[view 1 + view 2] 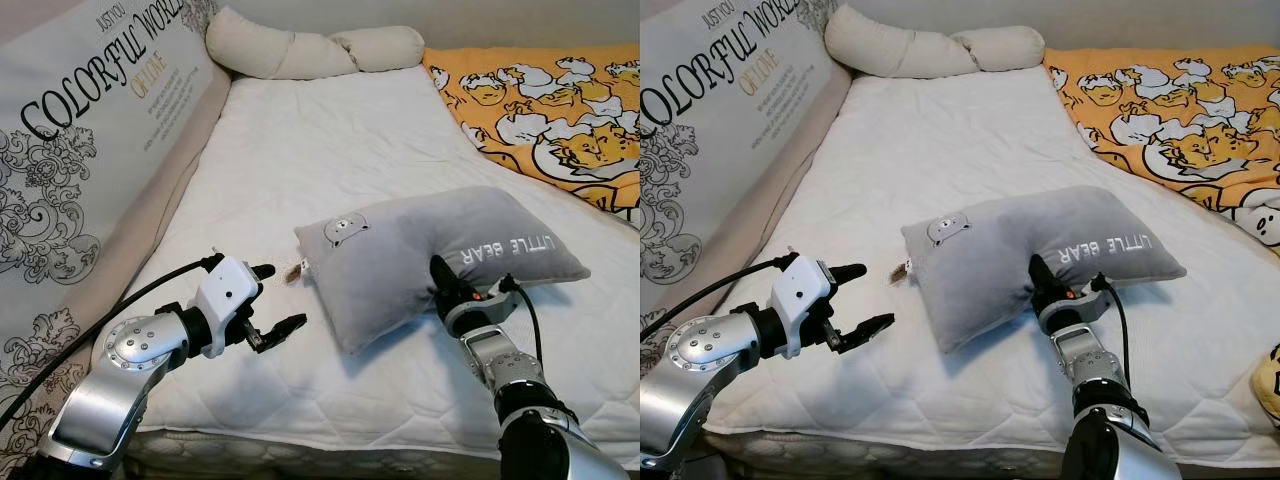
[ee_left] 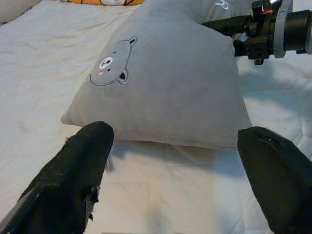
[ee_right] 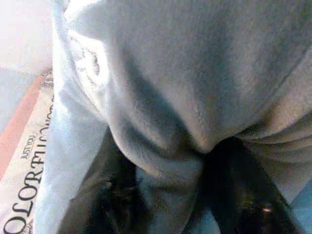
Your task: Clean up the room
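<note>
Right end effector (image 1: 437,272) clamped on near edge of grey plush bear-print pillow (image 1: 400,255), fingertips buried in fabric. Left end effector (image 1: 277,298) spread apart, left of pillow, above white quilted mattress (image 1: 300,150).

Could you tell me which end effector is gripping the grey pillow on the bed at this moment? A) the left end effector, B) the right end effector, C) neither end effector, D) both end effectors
B: the right end effector is pinched into the near edge of the grey pillow, bunching the fabric, while the left end effector hovers open over the mattress just short of the pillow's corner.
</note>
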Available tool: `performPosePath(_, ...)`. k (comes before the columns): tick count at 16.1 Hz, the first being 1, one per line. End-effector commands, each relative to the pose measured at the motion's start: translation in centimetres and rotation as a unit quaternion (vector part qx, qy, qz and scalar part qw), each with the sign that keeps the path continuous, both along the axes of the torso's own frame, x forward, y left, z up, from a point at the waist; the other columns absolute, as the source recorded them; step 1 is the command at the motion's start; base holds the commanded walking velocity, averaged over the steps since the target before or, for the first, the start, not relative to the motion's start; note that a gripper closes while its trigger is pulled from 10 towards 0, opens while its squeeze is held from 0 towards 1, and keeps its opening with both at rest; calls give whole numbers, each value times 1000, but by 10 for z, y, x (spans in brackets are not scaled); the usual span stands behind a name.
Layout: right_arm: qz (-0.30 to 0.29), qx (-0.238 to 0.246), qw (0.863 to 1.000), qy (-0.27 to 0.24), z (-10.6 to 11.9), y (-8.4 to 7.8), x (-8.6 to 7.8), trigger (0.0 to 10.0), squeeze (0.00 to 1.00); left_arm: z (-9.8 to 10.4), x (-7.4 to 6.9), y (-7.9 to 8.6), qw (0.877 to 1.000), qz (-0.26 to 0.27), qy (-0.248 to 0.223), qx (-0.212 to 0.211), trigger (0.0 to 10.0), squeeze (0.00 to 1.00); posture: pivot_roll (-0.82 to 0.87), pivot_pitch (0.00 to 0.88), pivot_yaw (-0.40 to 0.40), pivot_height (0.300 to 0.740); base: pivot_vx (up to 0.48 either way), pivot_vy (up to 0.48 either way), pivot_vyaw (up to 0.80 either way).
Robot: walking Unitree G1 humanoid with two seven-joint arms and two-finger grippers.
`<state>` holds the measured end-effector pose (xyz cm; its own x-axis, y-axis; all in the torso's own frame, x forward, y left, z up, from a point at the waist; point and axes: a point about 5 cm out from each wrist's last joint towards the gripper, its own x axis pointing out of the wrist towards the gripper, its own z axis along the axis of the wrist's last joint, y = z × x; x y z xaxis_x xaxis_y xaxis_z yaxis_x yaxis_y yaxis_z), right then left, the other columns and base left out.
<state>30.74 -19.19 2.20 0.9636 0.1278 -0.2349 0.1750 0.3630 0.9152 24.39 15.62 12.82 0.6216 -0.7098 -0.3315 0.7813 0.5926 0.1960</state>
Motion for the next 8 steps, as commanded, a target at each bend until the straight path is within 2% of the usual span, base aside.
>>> performPosePath(1,1,-12,1000,5,3,0,5,0,0,0,2,0,1000,-2,5,0,10000,86,41,0,76,740,0,0,0)
performPosePath(8,2,-27,1000,7,6,3,10,0,0,0,3,0,1000,0,4,-2,10000,86,44,0,70,740,0,0,0)
